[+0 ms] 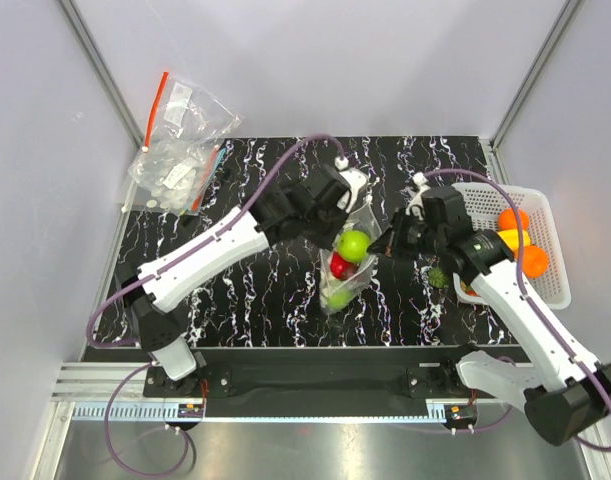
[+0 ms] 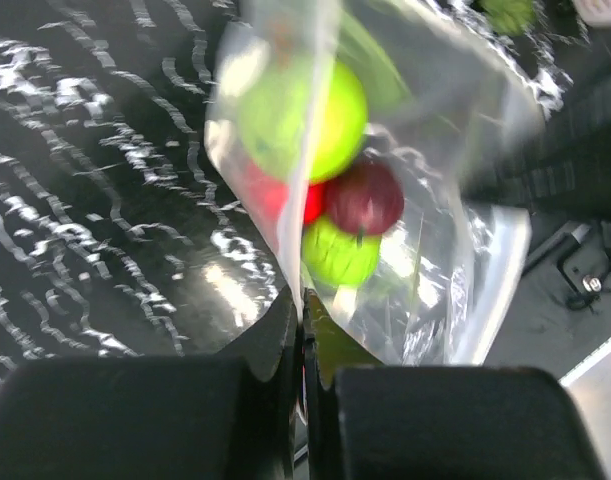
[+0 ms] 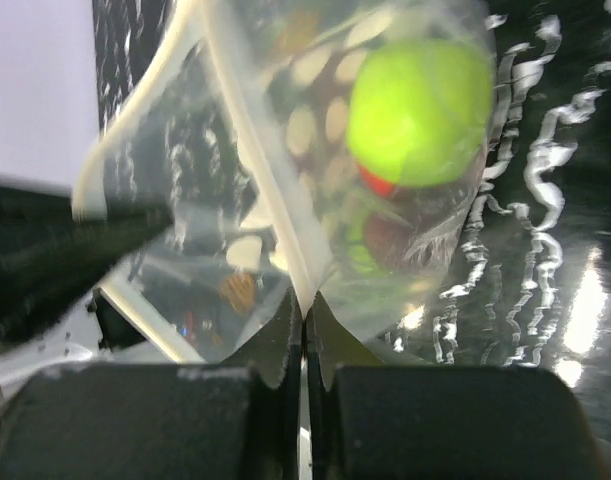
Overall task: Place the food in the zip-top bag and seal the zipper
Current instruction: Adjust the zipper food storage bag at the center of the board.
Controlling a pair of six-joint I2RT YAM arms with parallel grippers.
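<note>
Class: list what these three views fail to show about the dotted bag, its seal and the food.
1. Zipper: sealed or not is unclear; both wrist views are blurred and the top view is too small.
2. Food count inside the zip-top bag: pieces overlap in every view.
3. White basket: the right arm covers its near-left part in the top view.
</note>
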